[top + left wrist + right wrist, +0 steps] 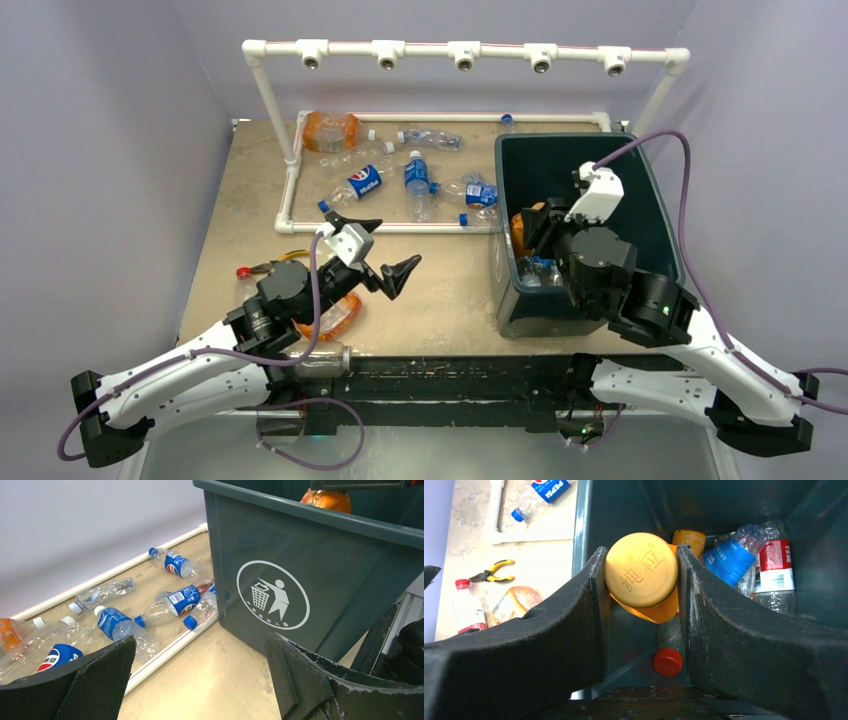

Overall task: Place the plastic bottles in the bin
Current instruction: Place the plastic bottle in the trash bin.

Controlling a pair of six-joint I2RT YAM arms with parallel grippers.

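Above the part-filled bin (570, 137), the right gripper (641, 557) clamps an orange bottle (646, 607); the left gripper (398, 242) gapes empty; bottles (365, 181) litter the tabletop's (450, 295) far edge.

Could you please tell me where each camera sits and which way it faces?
Top external: above and behind the bases, looking down on the table; left arm, right arm and open left end effector show.
Left wrist: on the left arm, facing the bin's logo side and loose bottles; its open fingers show below.
Right wrist: on the right arm, looking down into the bin; right end effector shut on an orange bottle.
Shared: all three show the bin.
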